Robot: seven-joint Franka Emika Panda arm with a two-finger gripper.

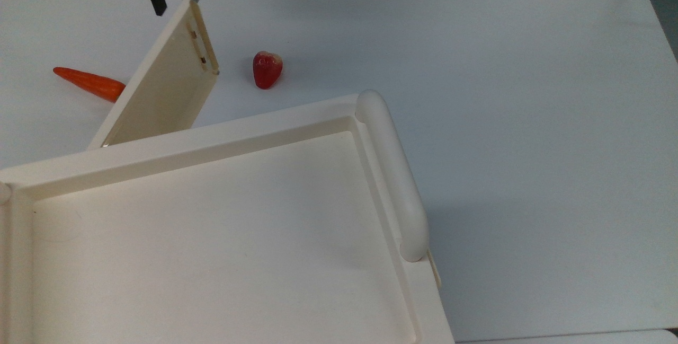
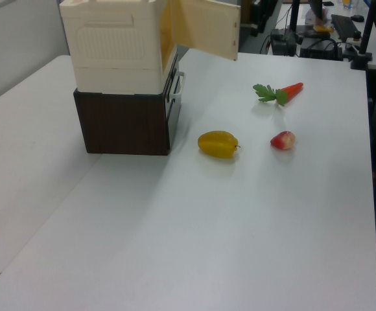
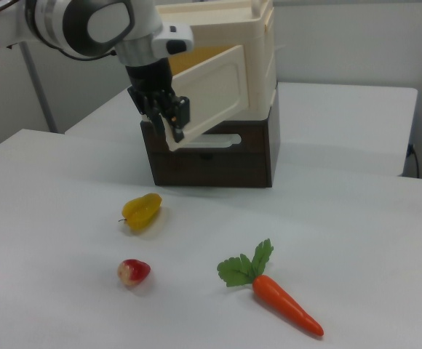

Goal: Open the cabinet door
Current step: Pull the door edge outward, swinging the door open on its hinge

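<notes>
Your fingers (image 3: 171, 116) were opening just off the free edge of the cabinet door (image 1: 164, 84), at about 11 o'clock in the top view, with the panel running from them toward 7 o'clock to its hinge on the cream cabinet (image 2: 113, 45). You had let go, I judge: the door stood well out from the cabinet front, above the counter (image 1: 476, 68), so the next move called for moving the hand clear of that edge.
</notes>
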